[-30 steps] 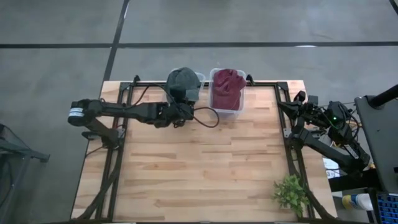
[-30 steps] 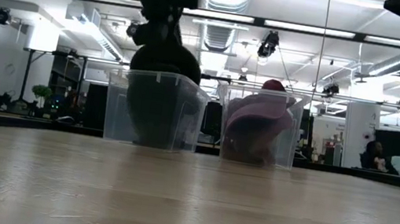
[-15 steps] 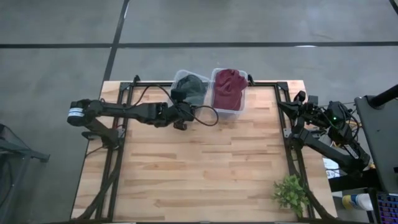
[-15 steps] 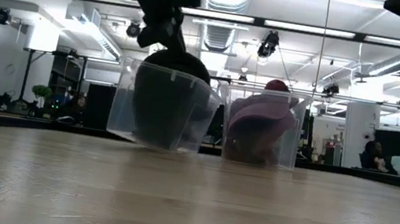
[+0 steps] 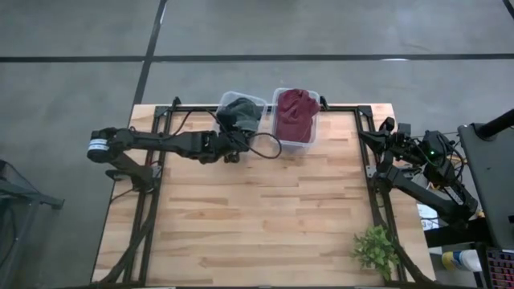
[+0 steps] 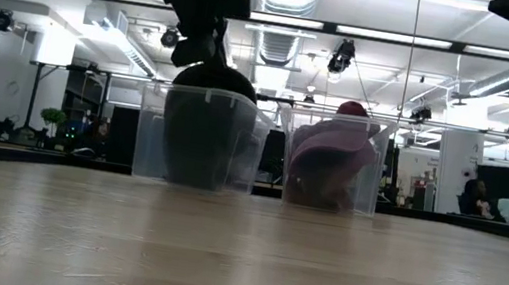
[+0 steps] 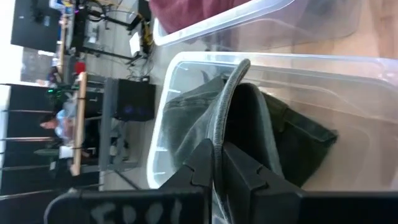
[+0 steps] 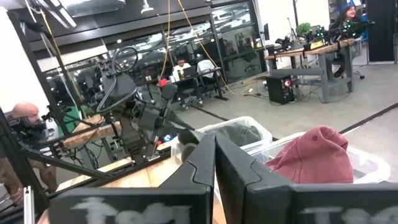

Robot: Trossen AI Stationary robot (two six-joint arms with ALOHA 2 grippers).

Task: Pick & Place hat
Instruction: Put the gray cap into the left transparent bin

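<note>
A dark grey-green hat [image 5: 242,111] sits in the left clear bin [image 5: 227,99] at the table's far edge. Its crown rises above the bin's rim in the low view [image 6: 209,80]. A red hat [image 5: 294,114] fills the right clear bin [image 5: 314,131] beside it. My left gripper [image 5: 234,133] is at the left bin's near-left side, shut on the dark hat; it also shows in the low view [image 6: 201,52]. My right gripper [image 5: 385,132] is shut and empty at the table's right edge. My left gripper pinches the edge of the dark hat's brim [image 7: 225,118] between its two fingers [image 7: 202,163]. The fingers slant down from the table's left and near side. The hat's crown [image 7: 292,134] lies inside the bin.
The two bins stand side by side at the far middle of the table. A small green plant [image 5: 375,250] stands at the near right corner. The wooden tabletop [image 5: 257,217] lies open before the bins. People and desks show in the room beyond.
My left gripper has held the dark hat in the left bin. The bin tipped and shifted toward the right bin about half a second ago. It now stands level again, with the hat inside.
</note>
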